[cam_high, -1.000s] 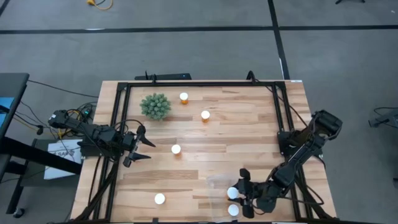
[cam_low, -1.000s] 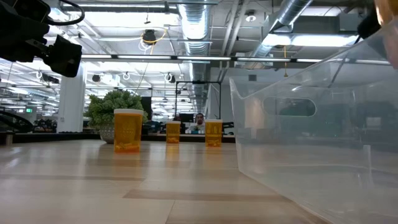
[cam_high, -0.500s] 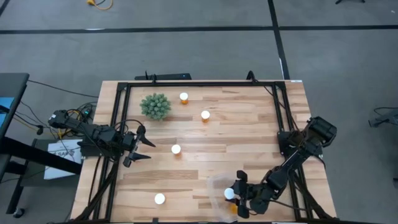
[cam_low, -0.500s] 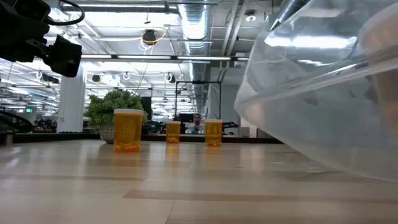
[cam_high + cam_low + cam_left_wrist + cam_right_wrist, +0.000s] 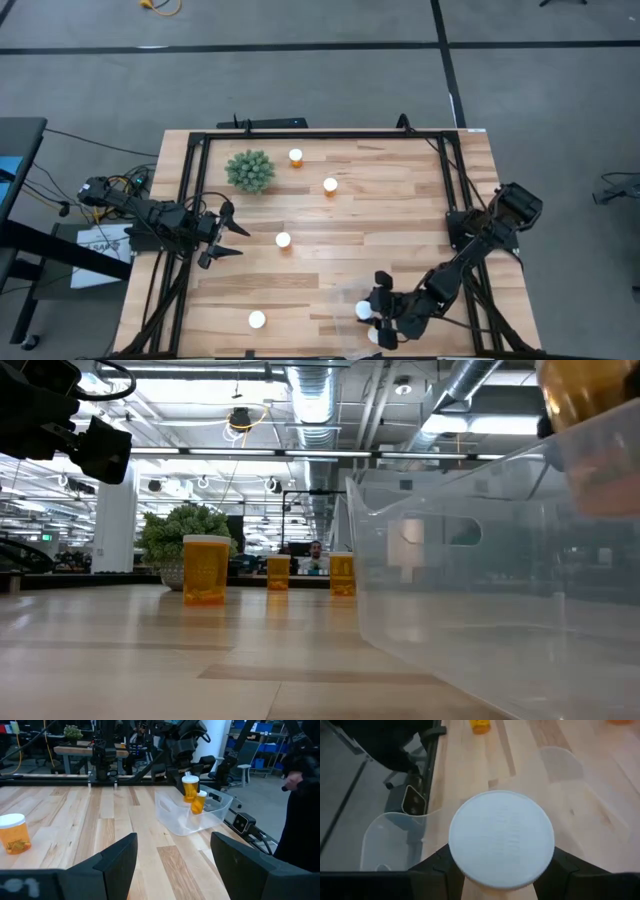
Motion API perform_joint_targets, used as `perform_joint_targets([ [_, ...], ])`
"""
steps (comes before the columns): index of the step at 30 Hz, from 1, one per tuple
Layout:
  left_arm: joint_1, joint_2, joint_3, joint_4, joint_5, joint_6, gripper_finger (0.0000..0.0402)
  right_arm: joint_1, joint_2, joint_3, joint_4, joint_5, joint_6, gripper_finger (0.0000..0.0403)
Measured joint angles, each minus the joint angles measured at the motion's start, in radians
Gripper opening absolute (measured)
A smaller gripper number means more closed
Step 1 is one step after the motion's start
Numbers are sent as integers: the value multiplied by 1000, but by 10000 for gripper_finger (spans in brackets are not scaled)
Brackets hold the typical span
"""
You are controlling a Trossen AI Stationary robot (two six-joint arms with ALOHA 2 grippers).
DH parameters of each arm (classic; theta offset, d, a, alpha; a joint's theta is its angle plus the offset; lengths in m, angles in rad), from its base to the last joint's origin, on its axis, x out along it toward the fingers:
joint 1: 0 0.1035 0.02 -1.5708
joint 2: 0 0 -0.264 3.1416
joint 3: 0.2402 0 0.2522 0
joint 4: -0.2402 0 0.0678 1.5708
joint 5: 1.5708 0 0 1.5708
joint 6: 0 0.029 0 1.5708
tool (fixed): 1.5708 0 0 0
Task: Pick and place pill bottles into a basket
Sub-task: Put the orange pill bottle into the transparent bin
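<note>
My right gripper (image 5: 380, 312) is shut on an orange pill bottle with a white cap (image 5: 501, 837), held above the clear basket (image 5: 192, 815) at the table's near right. A second bottle (image 5: 198, 803) stands inside the basket. Several more bottles stand on their bases on the table (image 5: 296, 156) (image 5: 330, 185) (image 5: 283, 240) (image 5: 257, 320). My left gripper (image 5: 235, 240) is open and empty at the table's left edge; it also shows in the left wrist view (image 5: 172, 865). My right gripper pinches the bottle's body just under the cap (image 5: 500, 892) between its two fingers (image 5: 440, 870), one on each side. The fingers come from above, slanting in from the table's right. The bottle (image 5: 190, 788) stands upright, lifted clear of the table, over the basket.
A spiky green plant (image 5: 250, 171) stands at the far left near one bottle. A black metal frame (image 5: 320, 136) runs around the table top. A bottle stands near the middle of the wooden table (image 5: 390, 230).
My right gripper has carried the bottle a little toward the table's left edge. The basket tipped up half a second ago and now sits level again, shifted slightly toward the left.
</note>
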Motion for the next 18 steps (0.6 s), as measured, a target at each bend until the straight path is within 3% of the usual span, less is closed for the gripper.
perform_joint_targets([
  [18, 0, 0, 0, 0, 0, 0, 242, -154, 0, 30, 20, -116, -153, 170],
])
